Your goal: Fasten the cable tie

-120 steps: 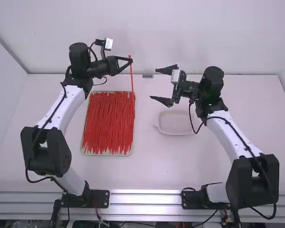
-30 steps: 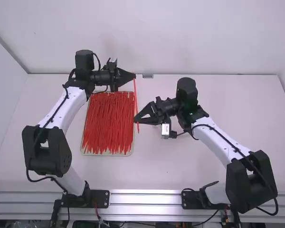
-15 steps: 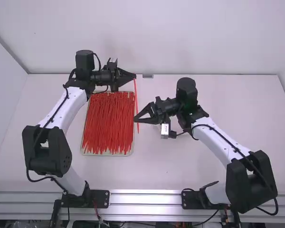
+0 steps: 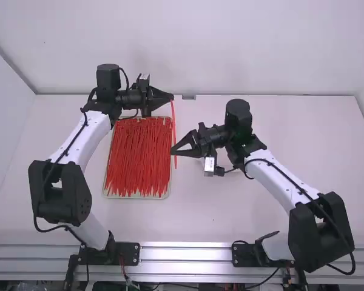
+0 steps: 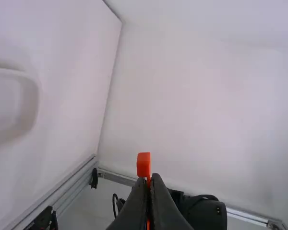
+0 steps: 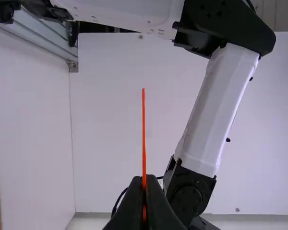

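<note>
The red cable tie (image 4: 174,127) is held up between the two grippers, beside the right edge of the tray (image 4: 136,196); in the high view its long axis runs almost straight up and down the picture, leaning slightly right toward the lower end; its square head is at the far end and its thin tail points back toward the arm bases. The left gripper (image 4: 169,97) has its fingers closed narrowly on the head end; in the left wrist view the same gripper (image 5: 149,179) shows both fingers pressed together, with the head (image 5: 143,165) standing just past their tips. The right gripper (image 4: 173,149) reaches across from the right and pinches the tie near its tail end, with a short tip showing below the fingers; in the right wrist view this gripper (image 6: 144,181) is closed on the strap, and the tie (image 6: 143,134) rises from the fingertips as a straight thin line, with the white link of the left arm (image 6: 221,105) behind it. The tray lies on the white table (image 4: 327,139) and holds a flat heap of red ties (image 4: 139,154), all lying with their long axes running far to near; the held tie lies roughly parallel to them.
</note>
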Controlling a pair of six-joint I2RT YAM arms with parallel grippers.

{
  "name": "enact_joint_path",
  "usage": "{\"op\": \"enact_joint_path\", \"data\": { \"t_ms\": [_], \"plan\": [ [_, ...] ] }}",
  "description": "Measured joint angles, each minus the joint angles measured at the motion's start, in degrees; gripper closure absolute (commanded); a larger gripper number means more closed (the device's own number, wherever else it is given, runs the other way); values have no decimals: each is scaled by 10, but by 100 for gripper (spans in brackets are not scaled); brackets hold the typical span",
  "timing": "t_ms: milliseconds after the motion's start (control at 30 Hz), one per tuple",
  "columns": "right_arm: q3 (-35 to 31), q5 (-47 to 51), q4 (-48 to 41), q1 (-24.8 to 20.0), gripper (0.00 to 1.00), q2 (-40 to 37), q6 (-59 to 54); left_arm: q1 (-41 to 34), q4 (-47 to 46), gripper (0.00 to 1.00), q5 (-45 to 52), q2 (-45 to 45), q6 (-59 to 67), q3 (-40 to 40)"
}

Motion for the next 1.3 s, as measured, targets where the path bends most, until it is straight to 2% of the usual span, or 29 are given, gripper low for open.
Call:
{"op": "enact_joint_path", "data": {
  "t_ms": [200,333,967,1167,1300],
  "plan": [
    [0,14,0,0,92,0,7,0,0,98,1,0,0,0],
    [0,29,0,0,100,0,7,0,0,98,0,0,1,0],
    [0,38,0,0,100,0,40,0,0,98,-9,0,2,0],
    [0,40,1,0,100,0,92,0,0,98,-10,0,2,0],
    [0,47,0,0,100,0,168,0,0,98,-10,0,8,0]
  ]
}}
